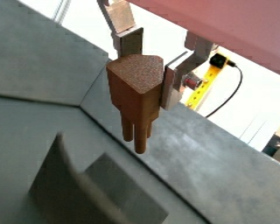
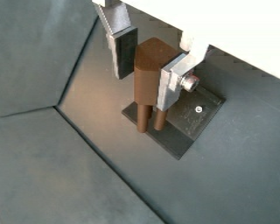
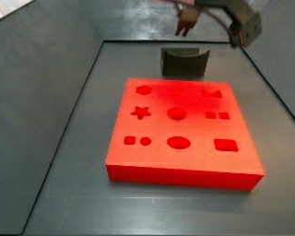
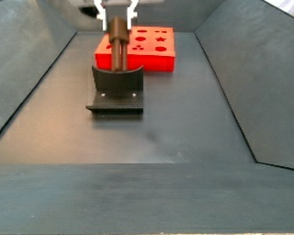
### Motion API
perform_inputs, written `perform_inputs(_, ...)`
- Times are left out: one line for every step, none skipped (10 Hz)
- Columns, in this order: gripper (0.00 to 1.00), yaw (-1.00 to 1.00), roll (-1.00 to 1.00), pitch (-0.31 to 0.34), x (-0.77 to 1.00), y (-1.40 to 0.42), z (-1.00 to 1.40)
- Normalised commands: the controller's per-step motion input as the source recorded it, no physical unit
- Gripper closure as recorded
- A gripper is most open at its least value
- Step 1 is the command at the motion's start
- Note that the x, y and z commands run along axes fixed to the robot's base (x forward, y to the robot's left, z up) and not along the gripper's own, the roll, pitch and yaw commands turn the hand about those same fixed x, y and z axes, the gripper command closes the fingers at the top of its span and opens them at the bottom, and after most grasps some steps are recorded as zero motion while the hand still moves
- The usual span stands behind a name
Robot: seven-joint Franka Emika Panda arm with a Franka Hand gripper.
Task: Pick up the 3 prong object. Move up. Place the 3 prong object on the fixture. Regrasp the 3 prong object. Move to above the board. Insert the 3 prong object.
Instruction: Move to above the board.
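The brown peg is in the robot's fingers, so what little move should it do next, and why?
Probably a short move up and away from the fixture. The gripper is shut on the 3 prong object, upright with prongs pointing down, just over the fixture. In a side view the peg's tip looks near the fixture's notch, so lifting should bring it clear.

There is one gripper (image 2: 152,63), above the fixture, with two silver fingers (image 2: 174,77) in both wrist views. One 3 prong object (image 1: 136,92) sits between them; two of its prongs show clearly in a wrist view. One fixture (image 4: 117,87) stands on the floor. One board (image 3: 182,132) carries several darker red holes.
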Motion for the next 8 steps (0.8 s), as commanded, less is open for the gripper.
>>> perform_inputs(1.00, -0.02, -0.07, 0.148, -0.10, -0.05, 1.00)
perform_inputs(1.00, 0.03, -0.05, 0.149, -0.09, -0.05, 1.00)
perform_inputs(1.00, 0.06, -0.04, 0.136, -0.08, -0.04, 1.00)
perform_inputs(1.00, 0.08, -0.04, 0.122, -0.08, -0.04, 1.00)
perform_inputs(1.00, 0.08, -0.04, 0.110, -0.07, -0.04, 1.00)
perform_inputs(1.00, 0.09, -0.04, 0.092, -0.04, -0.04, 0.91)
perform_inputs(1.00, 0.09, -0.03, 0.085, -0.02, -0.03, 0.74)
perform_inputs(1.00, 0.09, -0.04, 0.087, 0.00, -0.03, 0.57)
